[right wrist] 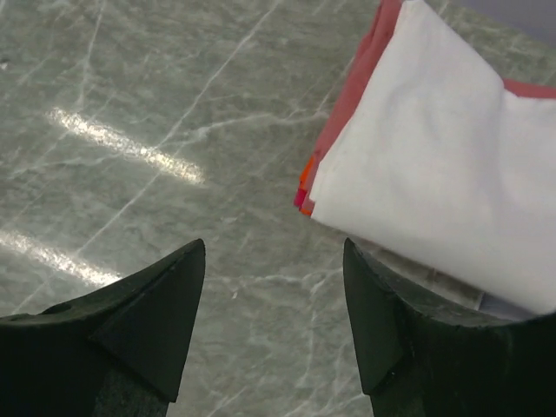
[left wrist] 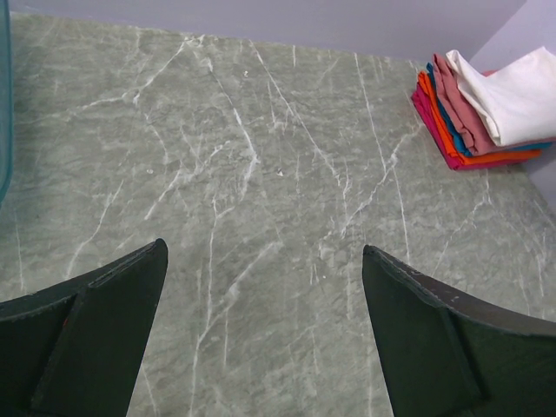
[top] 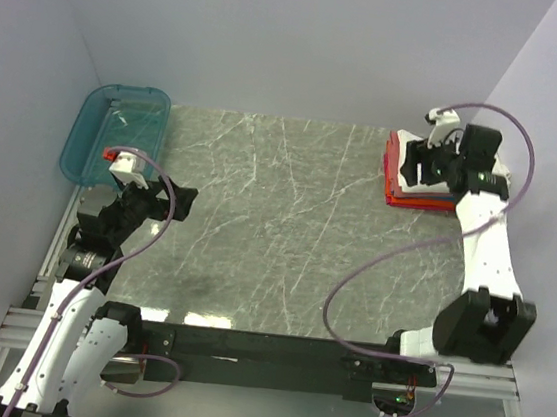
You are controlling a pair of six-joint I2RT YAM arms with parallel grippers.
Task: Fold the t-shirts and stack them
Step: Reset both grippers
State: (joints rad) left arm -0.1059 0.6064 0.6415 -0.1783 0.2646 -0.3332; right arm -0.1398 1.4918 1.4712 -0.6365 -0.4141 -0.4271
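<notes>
Your right jaws stood wide, holding nothing; the white tee (right wrist: 443, 165) topped the stack (right wrist: 352, 95) at upper right, just beyond them. Your left jaws stood wide too.

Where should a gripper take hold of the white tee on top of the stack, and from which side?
Pinch the white tee at its corner nearest the right gripper, coming from the table side. There the coloured tees below jut past its folded edge, so a finger must slip under it alone.

Matt cloth t-shirts (left wrist: 476, 122), glossy veined table (top: 276, 228)
</notes>
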